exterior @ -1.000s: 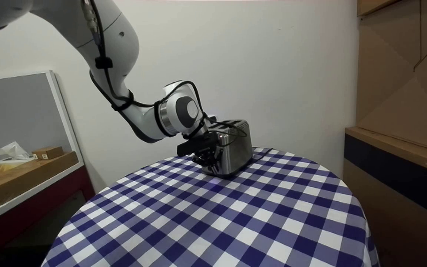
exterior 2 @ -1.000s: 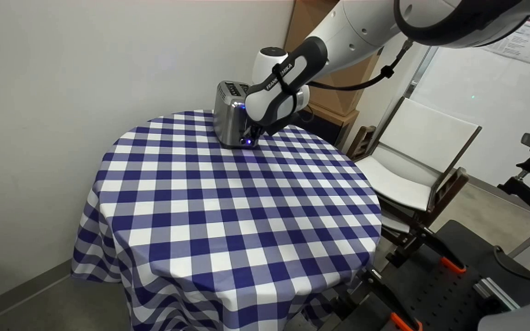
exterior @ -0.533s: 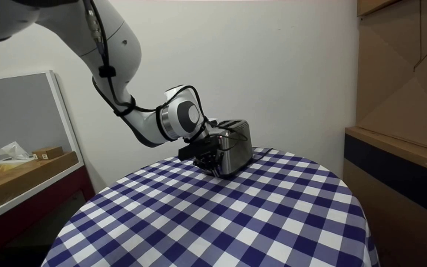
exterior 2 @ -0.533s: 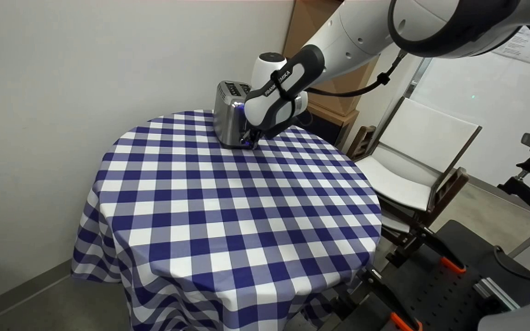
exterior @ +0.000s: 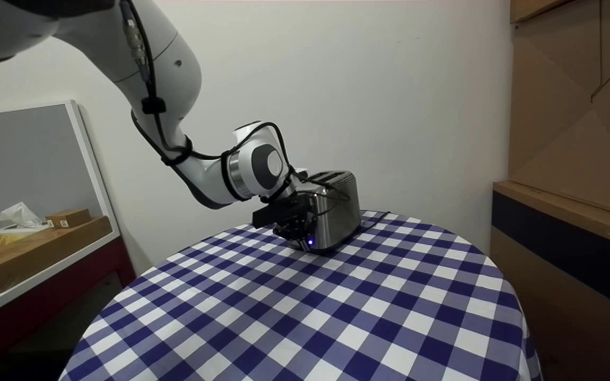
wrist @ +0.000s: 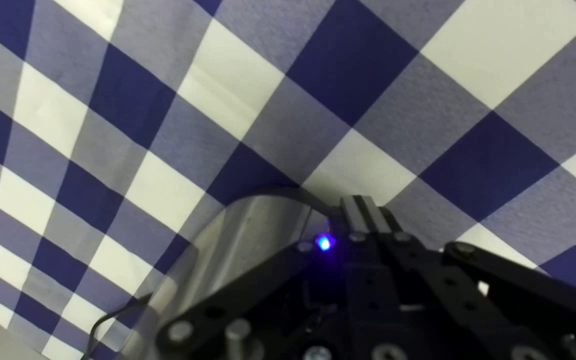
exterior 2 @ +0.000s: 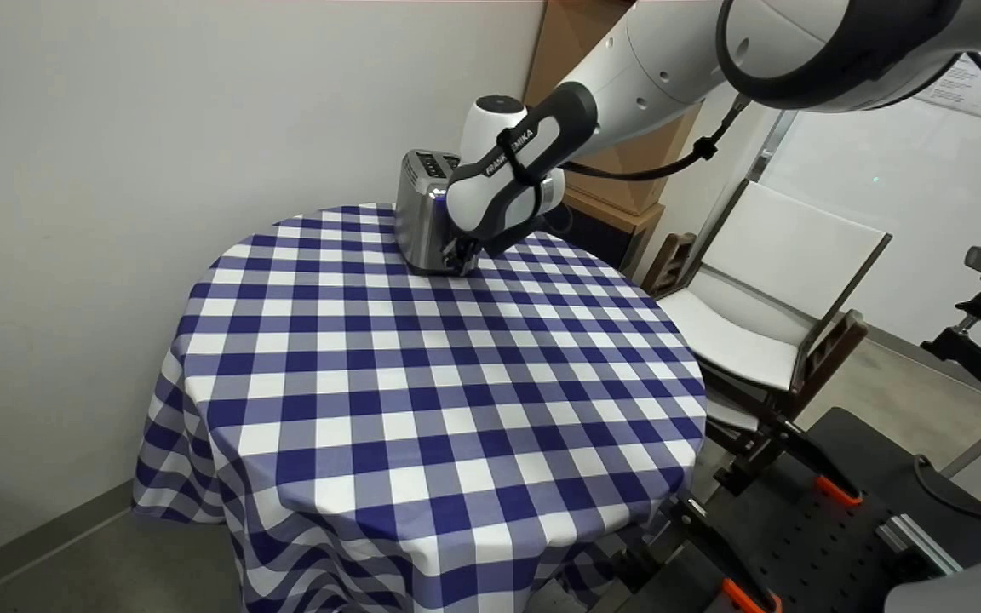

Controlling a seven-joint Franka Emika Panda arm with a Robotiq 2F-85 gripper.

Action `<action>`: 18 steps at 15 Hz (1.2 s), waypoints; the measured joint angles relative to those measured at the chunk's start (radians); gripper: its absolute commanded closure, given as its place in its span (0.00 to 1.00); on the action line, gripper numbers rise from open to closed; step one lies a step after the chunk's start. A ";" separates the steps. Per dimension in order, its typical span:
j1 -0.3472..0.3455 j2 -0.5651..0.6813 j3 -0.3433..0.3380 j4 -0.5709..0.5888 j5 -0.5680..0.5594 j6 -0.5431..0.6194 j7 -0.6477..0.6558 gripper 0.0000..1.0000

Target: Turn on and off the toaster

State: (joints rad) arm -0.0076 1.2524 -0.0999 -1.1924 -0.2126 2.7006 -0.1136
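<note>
The jaws are together, nothing seen between them, beside a glowing blue light (wrist: pixel 325 243) on the metal toaster (exterior: pixel 341 216); contact is too dark to confirm. Upright on the checked tabletop (exterior: pixel 389 296), it seems on; 1 step, switching off, is likely left.

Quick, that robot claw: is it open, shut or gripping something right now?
Gripper: closed, with nothing visible in its grasp, right by the toaster.

Table (exterior 2: pixel 397 375): round, draped in blue-and-white check
Toaster (exterior: pixel 341 216): silver, upright, near the edge
Cord (wrist: pixel 93 331): dark, beside toaster
</note>
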 measured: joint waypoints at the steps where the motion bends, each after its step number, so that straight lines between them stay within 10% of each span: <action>1: -0.001 0.000 0.003 0.001 0.000 0.001 0.000 1.00; 18: -0.072 -0.017 0.089 0.000 0.008 0.019 -0.117 1.00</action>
State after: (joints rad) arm -0.0800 1.2355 -0.0112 -1.1928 -0.2047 2.7196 -0.2303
